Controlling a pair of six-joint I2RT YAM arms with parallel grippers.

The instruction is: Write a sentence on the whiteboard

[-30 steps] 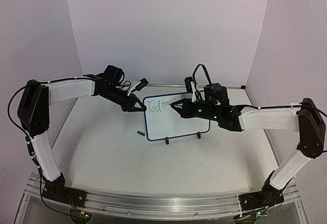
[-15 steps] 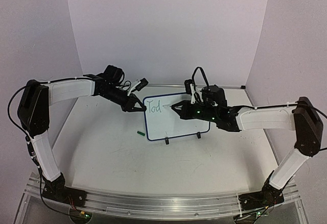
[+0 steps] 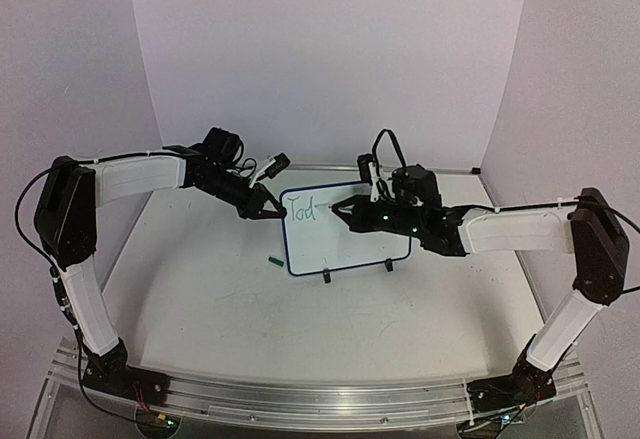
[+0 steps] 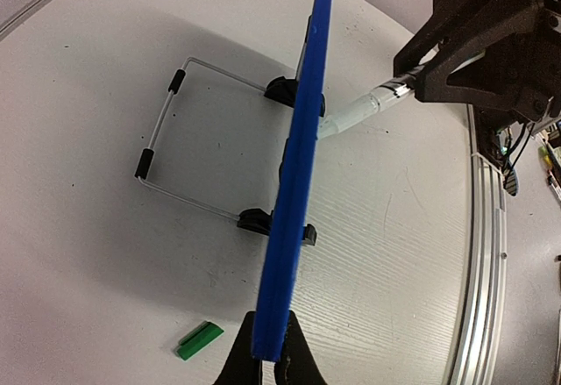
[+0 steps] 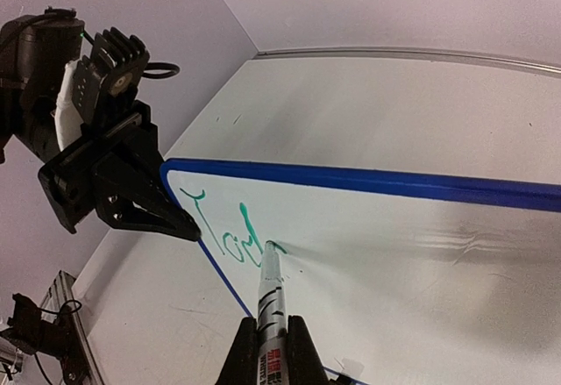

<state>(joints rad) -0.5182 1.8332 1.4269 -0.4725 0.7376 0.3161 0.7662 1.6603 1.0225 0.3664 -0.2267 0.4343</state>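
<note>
The whiteboard, white with a blue border, stands tilted on black wire feet mid-table. Green letters "Tod" of the sentence sit at its top left, also clear in the right wrist view. My left gripper is shut on the board's left edge; the left wrist view shows that blue edge pinched between the jaws. My right gripper is shut on a marker, whose tip touches the board just right of the "d".
A small green marker cap lies on the table left of the board's lower corner, near the left fingers. The wire stand reaches out behind the board. Purple walls enclose the table at the back and sides.
The right gripper with the marker has shifted slightly left along the board. The left gripper and the board have stayed in place.
</note>
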